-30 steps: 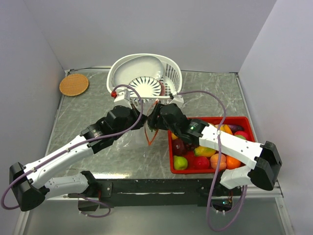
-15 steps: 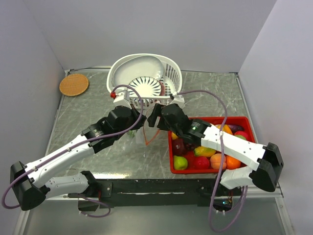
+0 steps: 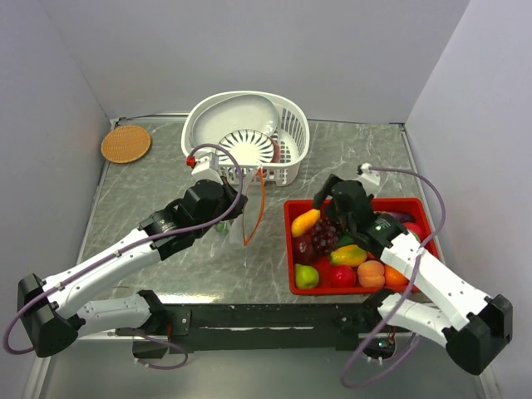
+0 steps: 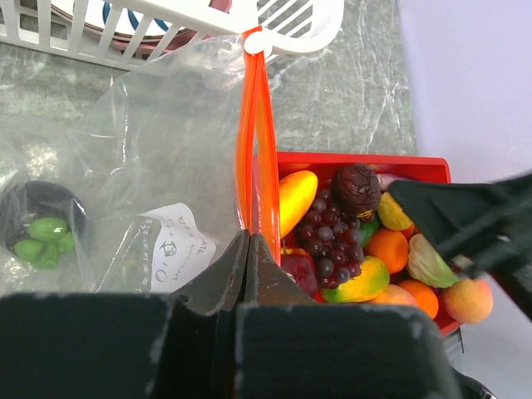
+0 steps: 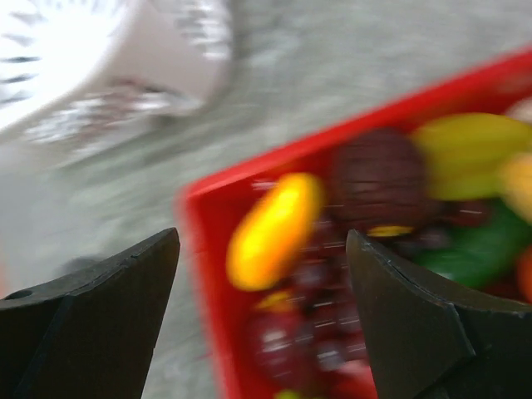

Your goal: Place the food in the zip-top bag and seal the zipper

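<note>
While pinched partway along by the closed left hand (image 4: 249,243), runs near to far over the desk (image 3: 141,191), far tip by the white basket (image 4: 166,33): the zipper (image 4: 253,141) of the zip-top bag (image 4: 158,141). Hangs spread wide above the food (image 4: 332,241) in the red tray (image 4: 357,158) at right: the right hand (image 5: 262,237).

Bright, even light; right wrist view motion-blurred.
</note>
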`<state>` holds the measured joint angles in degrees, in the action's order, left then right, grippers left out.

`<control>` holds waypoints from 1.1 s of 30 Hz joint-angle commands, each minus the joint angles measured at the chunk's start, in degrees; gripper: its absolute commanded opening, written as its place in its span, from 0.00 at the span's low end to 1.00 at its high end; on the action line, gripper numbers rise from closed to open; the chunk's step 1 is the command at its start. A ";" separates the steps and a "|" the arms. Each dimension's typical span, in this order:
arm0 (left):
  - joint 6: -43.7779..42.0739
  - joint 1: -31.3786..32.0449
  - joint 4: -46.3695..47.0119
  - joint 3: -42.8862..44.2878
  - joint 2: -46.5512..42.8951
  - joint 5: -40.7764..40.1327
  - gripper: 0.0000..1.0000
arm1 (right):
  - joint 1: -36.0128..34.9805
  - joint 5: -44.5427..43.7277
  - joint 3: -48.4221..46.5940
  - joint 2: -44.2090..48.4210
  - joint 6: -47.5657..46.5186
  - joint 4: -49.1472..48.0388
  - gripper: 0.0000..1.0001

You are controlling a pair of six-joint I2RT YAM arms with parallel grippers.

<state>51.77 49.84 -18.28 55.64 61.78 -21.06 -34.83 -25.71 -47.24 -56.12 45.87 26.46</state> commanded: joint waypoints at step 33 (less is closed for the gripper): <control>-1.23 0.25 2.02 2.11 0.53 1.02 0.01 | 9.88 14.18 0.23 3.82 -3.60 -1.40 0.22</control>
<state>51.13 49.84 -18.28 55.64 63.05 -20.75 -21.63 -17.17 -42.87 -56.66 41.08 24.49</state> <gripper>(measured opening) 0.018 0.630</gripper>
